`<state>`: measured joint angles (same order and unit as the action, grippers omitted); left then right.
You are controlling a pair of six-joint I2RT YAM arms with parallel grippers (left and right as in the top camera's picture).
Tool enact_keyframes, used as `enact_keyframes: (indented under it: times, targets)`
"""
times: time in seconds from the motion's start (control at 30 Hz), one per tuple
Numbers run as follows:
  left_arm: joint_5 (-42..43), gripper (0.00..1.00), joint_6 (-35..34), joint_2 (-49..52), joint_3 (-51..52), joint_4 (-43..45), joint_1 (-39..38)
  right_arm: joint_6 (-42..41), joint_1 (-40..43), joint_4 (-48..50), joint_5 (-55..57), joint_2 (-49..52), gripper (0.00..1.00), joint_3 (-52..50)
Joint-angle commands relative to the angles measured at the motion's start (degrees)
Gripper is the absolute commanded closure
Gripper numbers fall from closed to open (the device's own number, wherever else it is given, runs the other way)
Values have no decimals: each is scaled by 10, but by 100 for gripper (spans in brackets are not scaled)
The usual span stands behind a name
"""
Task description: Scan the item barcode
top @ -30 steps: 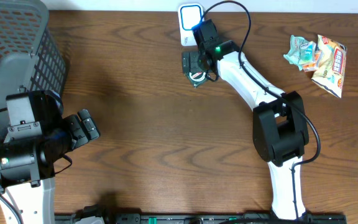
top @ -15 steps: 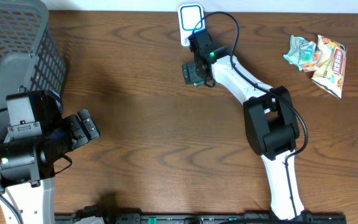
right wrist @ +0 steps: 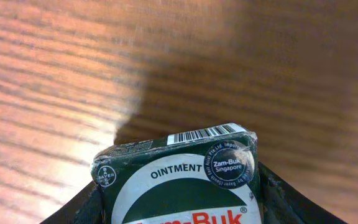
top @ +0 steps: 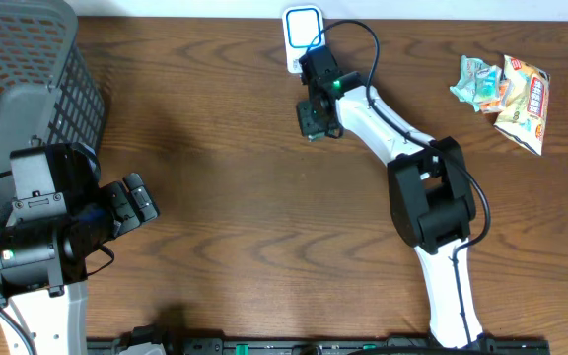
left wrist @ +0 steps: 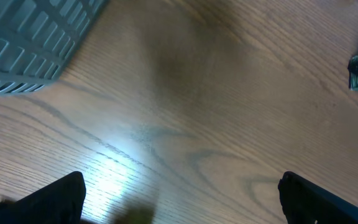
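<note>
Relation of the item to the scanner at the moment of grasp. The right pincer point(top: 311, 120) reaches to the far middle of the tabletop point(top: 245, 197) and encloses the ointment box point(right wrist: 173, 177). In the right wrist view its fingers point(right wrist: 284, 205) lie against both flanks of the box with no gap showing, so we read the pincer as clamped on it. We cannot tell whether the box rests on the wood or is already raised. The barcode point(right wrist: 207, 133) runs crosswise, from finger to finger, along the end of the box that points away from the wrist, past the fingertips. The scanner point(top: 303, 30) stands near the box at the far edge of the tabletop, just beyond the right wrist. We judge that the coming move turns on bringing that barcode end round to face the scanner's lit window; from overhead we cannot fix how far it now faces away. The left pincer point(top: 138, 200) stands wide apart and empty, well apart from the box, so the right arm is much the nearer.
</note>
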<state>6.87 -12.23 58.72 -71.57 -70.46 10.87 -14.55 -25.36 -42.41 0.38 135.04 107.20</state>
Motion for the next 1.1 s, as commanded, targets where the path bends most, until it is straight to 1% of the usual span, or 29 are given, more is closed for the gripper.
enact_keyframes:
  times: [0.0,0.1,0.2,0.27,0.33,0.43,0.5,0.7,0.77,0.9,1.07]
  targets:
    - [-9,2,-5,0,1,0,3,-56,6,-7,-63,-26,44,0]
    - [-9,2,-5,0,1,0,3,-96,16,-4,-137,-47,43,18]
    - [-9,3,-5,0,1,0,3,-132,31,6,-227,-48,45,50]
    - [-9,2,-5,0,1,0,3,-173,45,27,-257,-48,48,59]
    - [-9,2,-5,0,1,0,3,-229,58,54,-276,-48,54,64]
    - [-9,3,-5,0,1,0,3,-271,79,115,-339,-47,51,64]
    - [-10,3,-5,0,1,0,3,-310,89,152,-362,-47,50,64]
    - [-9,2,-5,0,1,0,3,-471,107,247,-377,-44,51,64]
    - [-9,3,-5,0,1,0,3,-530,108,281,-387,-40,50,64]
    - [-9,3,-5,0,1,0,3,-659,108,358,-428,-26,48,64]
    - [-9,2,-5,0,1,0,3,-841,107,449,-475,6,46,64]
